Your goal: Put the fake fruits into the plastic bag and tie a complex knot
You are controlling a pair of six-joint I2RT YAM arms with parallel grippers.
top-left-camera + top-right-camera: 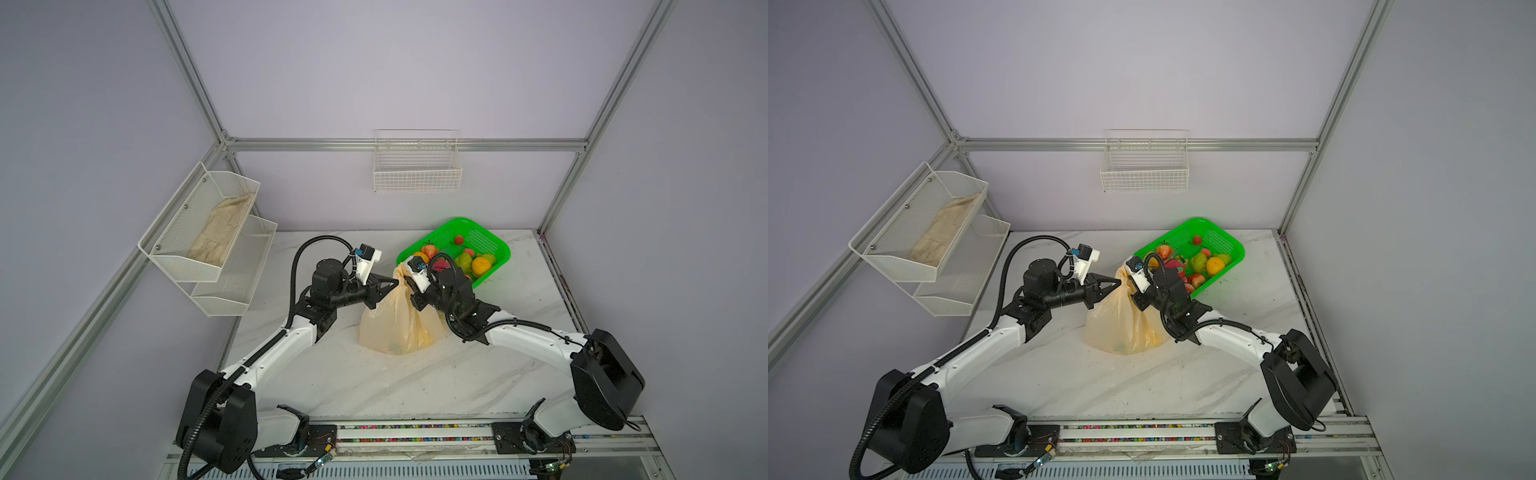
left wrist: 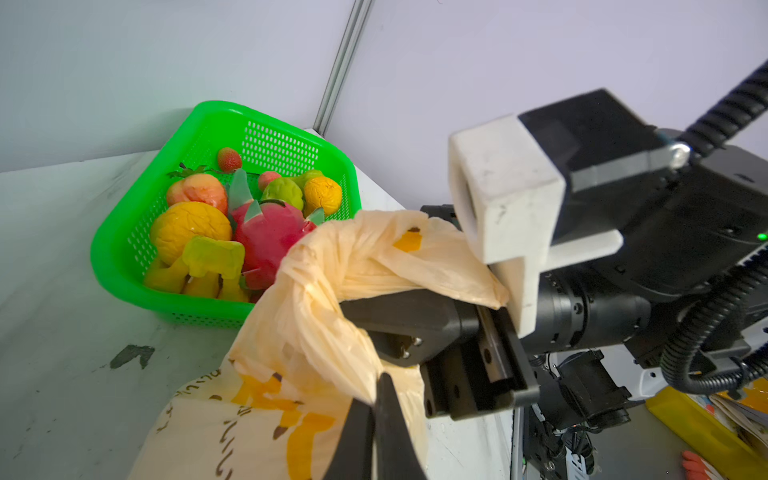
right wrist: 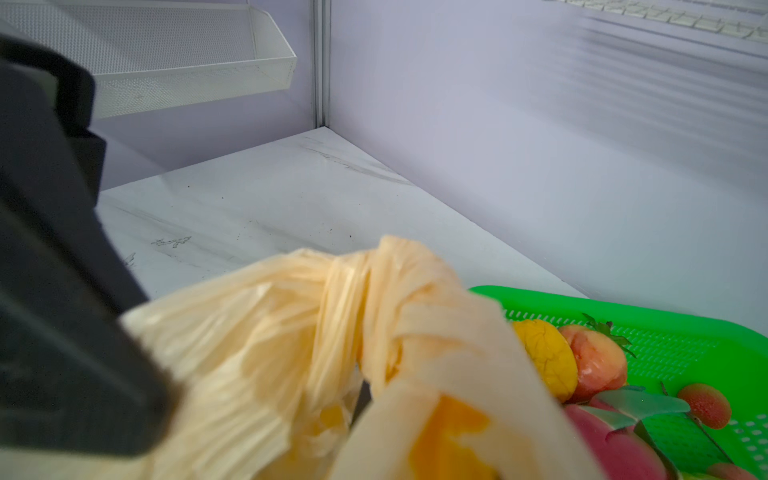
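Marble table: plastic bag mid-table, green basket behind.

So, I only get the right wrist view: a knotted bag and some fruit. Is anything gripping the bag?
Observer: Yes, the left gripper is shut on a bag strand coming off the knot.
Operator: Is the bag full?
Observer: Seems not: in both top views it sits on the table with one dim shape inside.
Operator: Where's the rest of the fruit?
Observer: The basket is heaped with fruits.
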